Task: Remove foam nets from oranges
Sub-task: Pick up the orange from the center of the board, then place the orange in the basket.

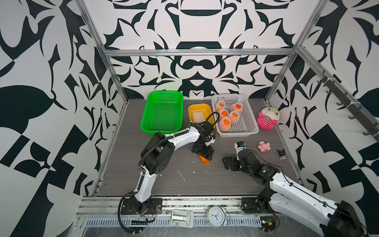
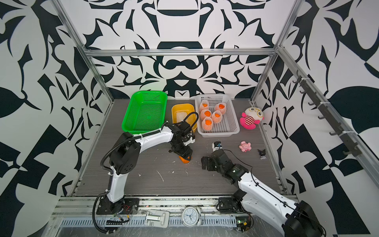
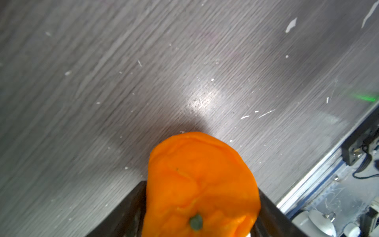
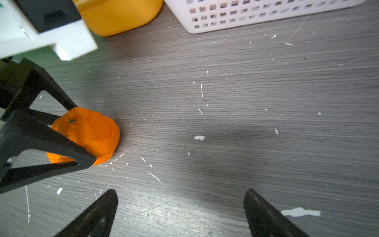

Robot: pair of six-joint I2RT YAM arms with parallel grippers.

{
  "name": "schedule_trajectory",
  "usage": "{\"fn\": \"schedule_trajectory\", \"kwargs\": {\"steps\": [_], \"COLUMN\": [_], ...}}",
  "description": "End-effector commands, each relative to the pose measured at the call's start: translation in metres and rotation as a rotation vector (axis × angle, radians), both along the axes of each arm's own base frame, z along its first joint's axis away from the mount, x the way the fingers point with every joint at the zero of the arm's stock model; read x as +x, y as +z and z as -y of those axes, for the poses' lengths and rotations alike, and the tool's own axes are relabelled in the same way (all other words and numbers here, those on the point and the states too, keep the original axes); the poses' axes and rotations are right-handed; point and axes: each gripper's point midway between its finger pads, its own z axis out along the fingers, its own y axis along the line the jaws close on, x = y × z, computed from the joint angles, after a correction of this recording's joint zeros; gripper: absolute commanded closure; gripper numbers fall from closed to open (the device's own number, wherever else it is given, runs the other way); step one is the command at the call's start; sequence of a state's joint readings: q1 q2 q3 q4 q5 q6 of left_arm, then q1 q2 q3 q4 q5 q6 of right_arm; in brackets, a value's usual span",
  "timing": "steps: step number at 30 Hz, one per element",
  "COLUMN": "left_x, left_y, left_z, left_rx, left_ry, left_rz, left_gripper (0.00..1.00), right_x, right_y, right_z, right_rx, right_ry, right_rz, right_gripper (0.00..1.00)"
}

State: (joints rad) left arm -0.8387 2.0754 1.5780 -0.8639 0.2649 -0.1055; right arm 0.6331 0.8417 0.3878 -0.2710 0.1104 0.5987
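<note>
Bare orange (image 3: pixel 201 184), on table (image 1: pixel 164 180), is betw. jaws of L gripper (image 1: pixel 205 157), straight below it; R gripper (image 4: pixel 180 195) is seen spread, empty, farther off.

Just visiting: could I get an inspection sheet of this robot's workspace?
Surface: grey wood-grain tabletop, strewn with white scraps.
Job's things: five net-wrapped oranges in white perforated basket; one white foam net in yellow tub; green mesh basket empty.
Clutter: pink-and-white plush toy, small pink toy, black figurine.
Grippers: left gripper closing on bare orange on the tabletop; right gripper open, empty.
Cables: black cable loop over left wrist.
Surroundings: black-and-white patterned walls, aluminium frame, white alarm clock in front.
</note>
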Motion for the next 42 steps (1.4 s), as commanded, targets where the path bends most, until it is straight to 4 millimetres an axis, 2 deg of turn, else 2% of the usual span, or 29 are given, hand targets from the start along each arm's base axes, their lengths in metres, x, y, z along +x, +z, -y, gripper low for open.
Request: {"fn": "schedule_trajectory", "kwargs": {"steps": [1, 9, 13, 16, 18, 24, 30, 37, 42], "left_x": [-0.008, -0.011, -0.009, 0.000, 0.010, 0.051, 0.087, 0.125, 0.157], "left_y": [-0.001, 0.017, 0.037, 0.059, 0.075, 0.119, 0.145, 0.148, 0.150], "left_z": [-0.008, -0.008, -0.008, -0.012, -0.018, -0.055, -0.092, -0.121, -0.150], "left_rx": [0.029, 0.003, -0.042, -0.098, -0.123, -0.135, -0.141, -0.152, -0.141], "left_ry": [0.000, 0.018, 0.050, 0.092, 0.124, 0.240, 0.331, 0.426, 0.527], "left_rz": [-0.023, -0.017, -0.003, 0.002, 0.016, 0.120, 0.187, 0.214, 0.250], "left_gripper": [0.29, 0.40, 0.42, 0.45, 0.46, 0.48, 0.49, 0.50, 0.52], "right_x": [0.005, 0.009, 0.015, 0.020, 0.024, 0.041, 0.062, 0.077, 0.077], "right_y": [0.005, 0.011, 0.024, 0.035, 0.042, 0.058, 0.080, 0.101, 0.099], "right_z": [-0.002, -0.004, -0.009, -0.013, -0.014, -0.022, -0.048, -0.063, -0.068], "right_rx": [0.019, 0.017, 0.025, 0.019, -0.004, -0.051, -0.061, -0.068, -0.054], "right_ry": [-0.003, 0.010, 0.034, 0.057, 0.066, 0.090, 0.204, 0.253, 0.264], "right_rz": [0.024, 0.045, 0.085, 0.115, 0.121, 0.158, 0.231, 0.317, 0.320], "right_gripper": [0.01, 0.01, 0.00, 0.00, 0.00, 0.01, 0.00, 0.01, 0.00]}}
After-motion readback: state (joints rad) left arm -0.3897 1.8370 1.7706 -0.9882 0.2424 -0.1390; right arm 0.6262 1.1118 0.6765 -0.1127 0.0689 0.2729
